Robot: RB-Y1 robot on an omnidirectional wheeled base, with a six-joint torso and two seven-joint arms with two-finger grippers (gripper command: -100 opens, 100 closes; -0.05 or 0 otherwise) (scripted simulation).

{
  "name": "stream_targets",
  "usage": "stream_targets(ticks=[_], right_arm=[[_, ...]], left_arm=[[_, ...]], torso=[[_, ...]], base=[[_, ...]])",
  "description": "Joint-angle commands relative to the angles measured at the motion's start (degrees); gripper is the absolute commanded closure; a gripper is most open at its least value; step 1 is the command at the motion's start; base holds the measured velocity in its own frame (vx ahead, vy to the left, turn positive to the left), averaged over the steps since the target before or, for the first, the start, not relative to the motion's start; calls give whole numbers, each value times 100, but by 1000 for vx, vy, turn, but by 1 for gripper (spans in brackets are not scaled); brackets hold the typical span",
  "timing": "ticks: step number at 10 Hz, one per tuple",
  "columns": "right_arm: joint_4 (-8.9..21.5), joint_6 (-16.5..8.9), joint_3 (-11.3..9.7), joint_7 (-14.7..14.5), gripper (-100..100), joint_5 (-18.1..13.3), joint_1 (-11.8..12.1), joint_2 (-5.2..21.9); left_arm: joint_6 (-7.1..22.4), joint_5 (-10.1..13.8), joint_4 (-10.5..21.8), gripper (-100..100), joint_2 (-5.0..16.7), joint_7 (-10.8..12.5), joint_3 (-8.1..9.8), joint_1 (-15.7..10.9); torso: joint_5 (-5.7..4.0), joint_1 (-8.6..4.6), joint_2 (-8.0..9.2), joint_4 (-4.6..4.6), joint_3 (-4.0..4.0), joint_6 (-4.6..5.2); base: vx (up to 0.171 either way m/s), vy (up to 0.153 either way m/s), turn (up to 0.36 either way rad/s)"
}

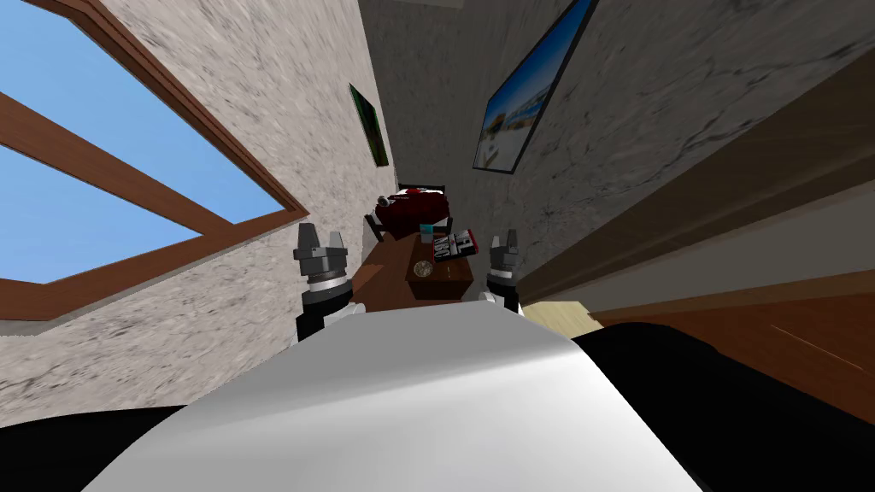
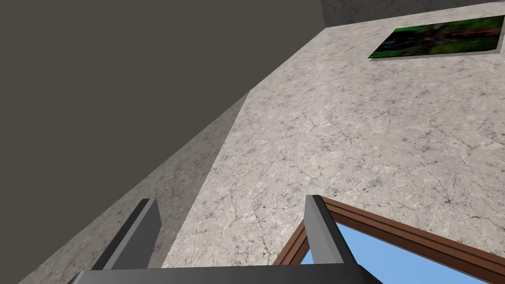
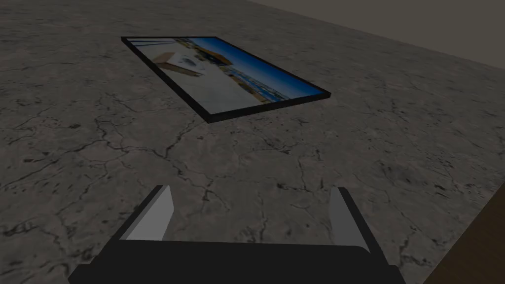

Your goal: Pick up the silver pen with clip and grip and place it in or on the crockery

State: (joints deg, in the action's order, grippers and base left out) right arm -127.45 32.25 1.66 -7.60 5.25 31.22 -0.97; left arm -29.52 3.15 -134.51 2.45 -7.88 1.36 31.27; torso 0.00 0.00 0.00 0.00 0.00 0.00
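A small brown table (image 1: 453, 275) stands a little way ahead of me, between my two raised arms. On it lies a small round pale dish (image 1: 422, 269), the likely crockery. A thin pale mark beside the dish may be the pen, but it is too small to tell. My left gripper (image 1: 320, 232) is held up to the left of the table, open and empty (image 2: 232, 231). My right gripper (image 1: 506, 237) is up at the table's right side, also open with nothing between its fingers (image 3: 251, 217).
A black-and-white box (image 1: 453, 245) and a small blue cup (image 1: 425, 229) sit at the table's far end. Behind them stands a dark red bed (image 1: 414, 209). A brown wooden front (image 1: 735, 256) runs along my right, and the window wall (image 1: 214, 282) is close on my left.
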Motion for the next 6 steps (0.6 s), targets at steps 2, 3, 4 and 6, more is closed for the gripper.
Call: stream_targets(ticks=[2, 3, 4, 6], right_arm=[[271, -325, -36, -2, -100, -134, -110, 343], [376, -447, -51, -2, -100, -183, -151, 437], [496, -584, -70, -3, -100, -238, -197, 530], [776, -900, -116, -4, -100, -360, -300, 714]], left_arm=[[0, 0, 0, 0, 0, 0, 0, 0], [0, 0, 0, 0, 0, 0, 0, -1], [0, 0, 0, 0, 0, 0, 0, 0], [0, 0, 0, 0, 0, 0, 0, -1]], torso=[[-1, -2, 2, 0, 1, -2], [-1, -4, 7, 1, 4, -3], [-2, -6, 9, 2, 5, -1], [-1, -6, 10, 2, 6, -1]], base=[[-19, -6, 120], [-31, -9, 125], [-30, -10, 91], [-27, -9, 137]])
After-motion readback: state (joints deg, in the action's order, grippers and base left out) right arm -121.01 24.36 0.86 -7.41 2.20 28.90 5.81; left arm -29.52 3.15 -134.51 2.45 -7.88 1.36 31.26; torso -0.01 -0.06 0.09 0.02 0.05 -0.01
